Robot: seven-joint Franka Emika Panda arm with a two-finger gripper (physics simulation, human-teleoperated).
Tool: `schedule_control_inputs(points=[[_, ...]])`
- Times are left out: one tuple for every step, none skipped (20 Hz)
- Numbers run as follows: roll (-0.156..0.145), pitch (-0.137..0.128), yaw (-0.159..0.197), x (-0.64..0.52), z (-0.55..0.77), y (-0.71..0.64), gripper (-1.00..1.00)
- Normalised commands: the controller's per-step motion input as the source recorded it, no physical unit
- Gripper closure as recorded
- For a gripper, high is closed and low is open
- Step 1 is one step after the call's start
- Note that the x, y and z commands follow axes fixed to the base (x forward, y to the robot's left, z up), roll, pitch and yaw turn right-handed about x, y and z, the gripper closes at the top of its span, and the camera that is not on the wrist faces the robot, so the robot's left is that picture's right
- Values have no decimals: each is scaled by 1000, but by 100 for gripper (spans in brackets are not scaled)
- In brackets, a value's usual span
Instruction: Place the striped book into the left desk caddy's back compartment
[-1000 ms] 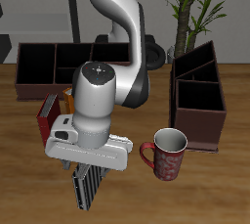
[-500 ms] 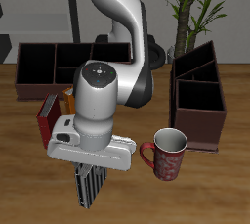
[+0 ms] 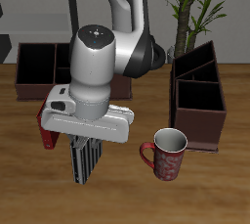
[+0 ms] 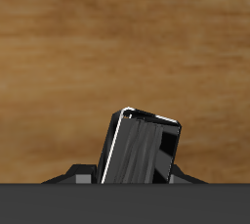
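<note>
The striped book, thin and grey with dark lengthwise stripes, hangs upright below my gripper, which is shut on its upper end. It is lifted off the table near the front edge. In the wrist view the striped book stands out from between the fingers over bare wood. The left desk caddy, dark maroon with black insides, stands at the back left of the table behind the arm. Its back compartment is the rear middle one, partly hidden by the arm. The fingertips themselves show on either side of the book.
A red mug stands to the right of the held book, in front of the right desk caddy. A red book peeks out behind the arm. The wide left desk caddy runs along the back. A potted plant rises behind the right desk caddy.
The gripper has risen with the striped book, lifting it clear of the table. The arm's wrist has moved up and now covers the orange book and most of the red one.
</note>
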Motion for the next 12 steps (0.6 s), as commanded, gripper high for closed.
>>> schedule_control_inputs(points=[[-100,-35,24,-445,745,-101,100],[-19,-10,-74,-467,735,68,100],[34,-147,132,-694,1004,189,100],[-81,-54,59,-492,727,-17,100],[74,-46,-77,-607,709,248,100],[16,-116,164,-529,706,144,100],[-6,-32,73,-534,574,182,100],[62,-9,-18,-455,524,167,100],[-18,-18,27,-515,515,142,100],[11,-31,23,-346,361,107,100],[-12,-104,41,-582,654,140,100],[13,6,-19,-123,98,51,100]])
